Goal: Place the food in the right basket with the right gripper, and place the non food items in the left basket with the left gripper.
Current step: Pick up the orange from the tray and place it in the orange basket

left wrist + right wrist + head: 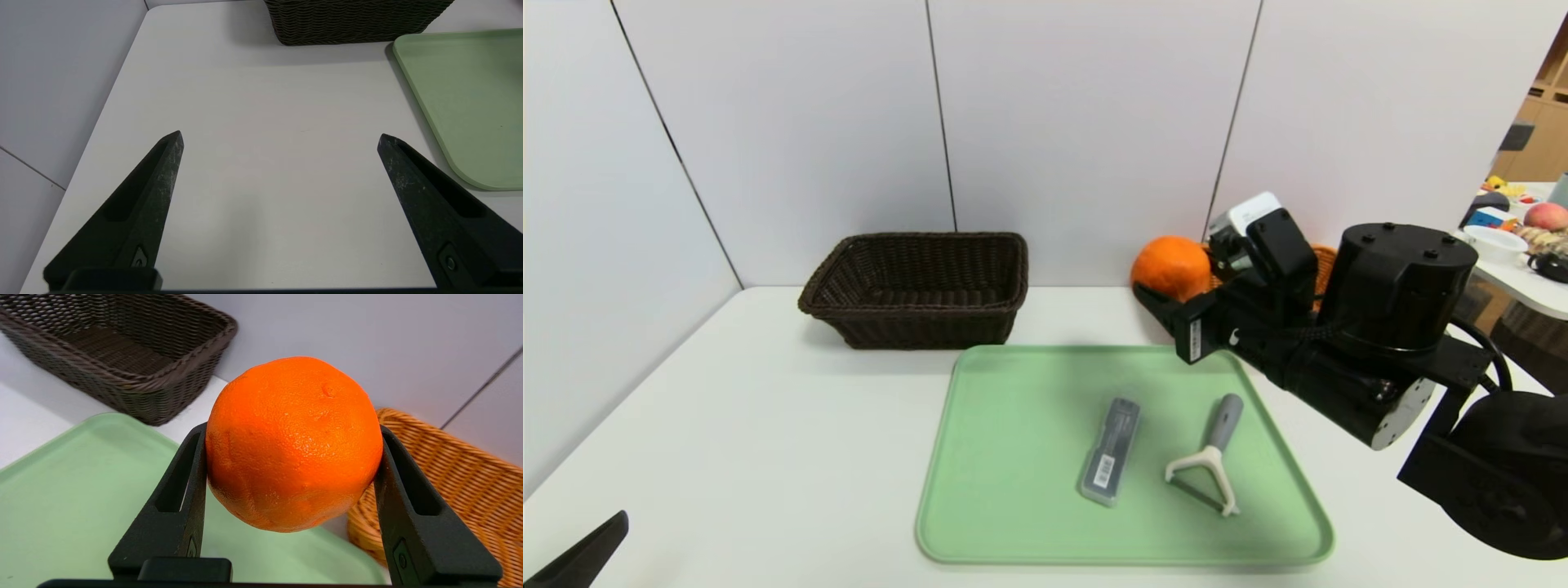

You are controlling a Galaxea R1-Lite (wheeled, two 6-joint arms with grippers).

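From the head view I see my right gripper (1168, 304) raised beyond the far right corner of the green tray (1013, 457), holding an orange (1170, 266) beside the light basket (1325, 260). On the tray lie a grey case (1111, 450) and a peeler (1209, 457), apart from each other. The dark basket (916, 287) stands on the worktop (735, 441) behind the tray.

In the left wrist view my left gripper (280, 139) hovers over bare worktop, jaws wide apart and holding nothing.

In the right wrist view the jaws are closed on both sides of the orange, above the tray corner.
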